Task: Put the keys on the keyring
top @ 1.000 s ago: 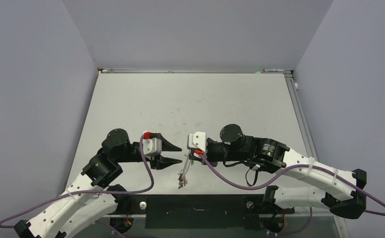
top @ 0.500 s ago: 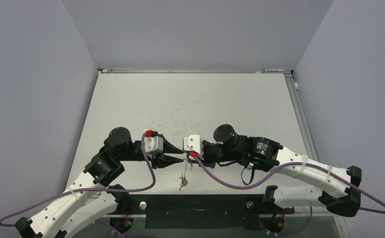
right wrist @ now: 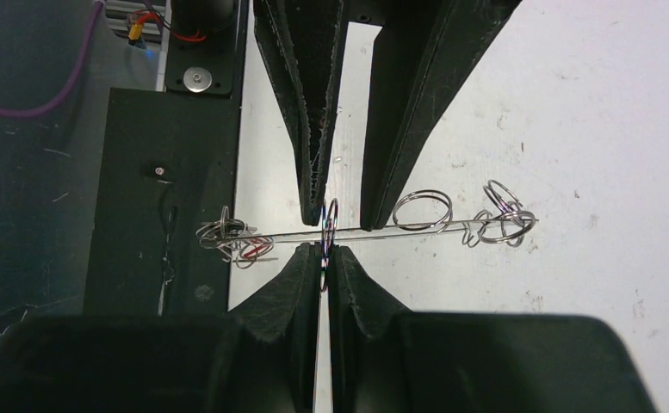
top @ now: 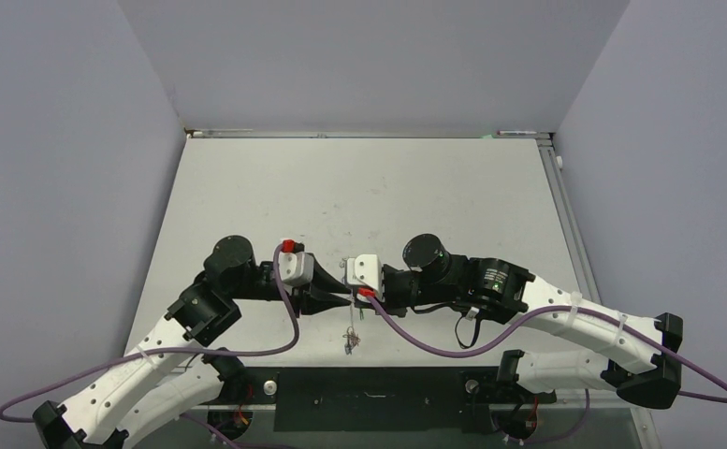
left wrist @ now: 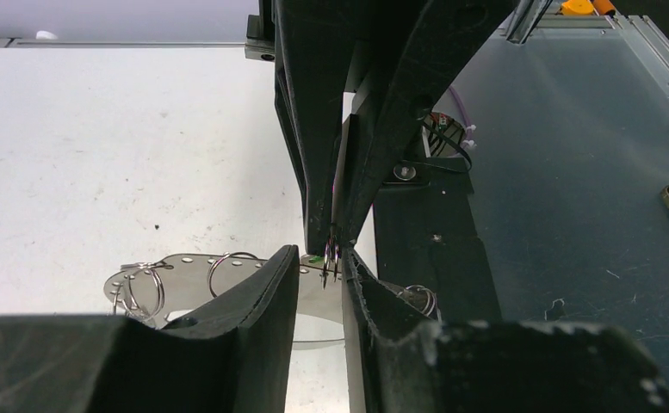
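Over the grey table's (top: pixel 359 187) near edge we pinch the thin silver-grey metal keyring (right wrist: pixel 455 225) in our closed right gripper (right wrist: pixel 325 251); our left gripper (left wrist: pixel 320 258) straddles it, jaws narrowly apart

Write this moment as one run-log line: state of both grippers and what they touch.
right gripper: shut on small ring of keyring | left gripper: open, fingers astride that ring
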Robot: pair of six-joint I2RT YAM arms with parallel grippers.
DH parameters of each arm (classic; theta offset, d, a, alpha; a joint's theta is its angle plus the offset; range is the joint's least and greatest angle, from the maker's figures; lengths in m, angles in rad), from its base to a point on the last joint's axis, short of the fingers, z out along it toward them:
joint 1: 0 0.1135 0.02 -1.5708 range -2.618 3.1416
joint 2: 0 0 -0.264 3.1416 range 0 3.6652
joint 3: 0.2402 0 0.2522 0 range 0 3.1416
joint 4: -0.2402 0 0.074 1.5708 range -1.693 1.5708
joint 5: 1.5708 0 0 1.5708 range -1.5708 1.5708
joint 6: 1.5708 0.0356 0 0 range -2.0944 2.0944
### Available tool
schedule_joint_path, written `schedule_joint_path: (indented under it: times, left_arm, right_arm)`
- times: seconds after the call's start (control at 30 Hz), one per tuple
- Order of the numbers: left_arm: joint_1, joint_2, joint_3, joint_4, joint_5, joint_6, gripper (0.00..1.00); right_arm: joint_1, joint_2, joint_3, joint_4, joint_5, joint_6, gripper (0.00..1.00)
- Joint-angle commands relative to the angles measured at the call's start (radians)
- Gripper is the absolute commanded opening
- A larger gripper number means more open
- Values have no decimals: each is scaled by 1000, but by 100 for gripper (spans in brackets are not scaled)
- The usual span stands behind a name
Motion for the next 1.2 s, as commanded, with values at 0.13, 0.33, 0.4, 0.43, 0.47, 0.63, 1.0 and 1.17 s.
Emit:
schedule_joint_path:
  times: [0.13, 0.33, 0.4, 0.43, 0.47, 0.63, 1.0, 1.17]
  left_arm:
    - [-11, 24, 7, 43, 30, -34, 21]
    - [-16, 25, 4, 37, 25, -28, 19]
    - [-17, 30, 7, 36, 28, -29, 19]
    - [-18, 33, 8, 34, 29, -28, 18]
    - [-19, 34, 8, 31, 28, -25, 17]
    - [-21, 29, 7, 21, 21, -17, 14]
    - [-21, -9, 12, 17, 16, 4, 0]
    - [6, -109, -36, 164, 7, -60, 0]
  right_arm:
    - [2, 5, 54, 66, -22, -14, 5]
    - [2, 4, 50, 72, -30, -14, 5]
    - [1, 4, 50, 78, -33, -14, 5]
    - [1, 6, 51, 80, -36, -14, 5]
    - [1, 5, 51, 82, -39, -14, 5]
    - [2, 5, 51, 91, -41, -14, 5]
    - [2, 5, 42, 130, -53, -11, 5]
    - [1, -13, 24, 210, -48, 23, 39]
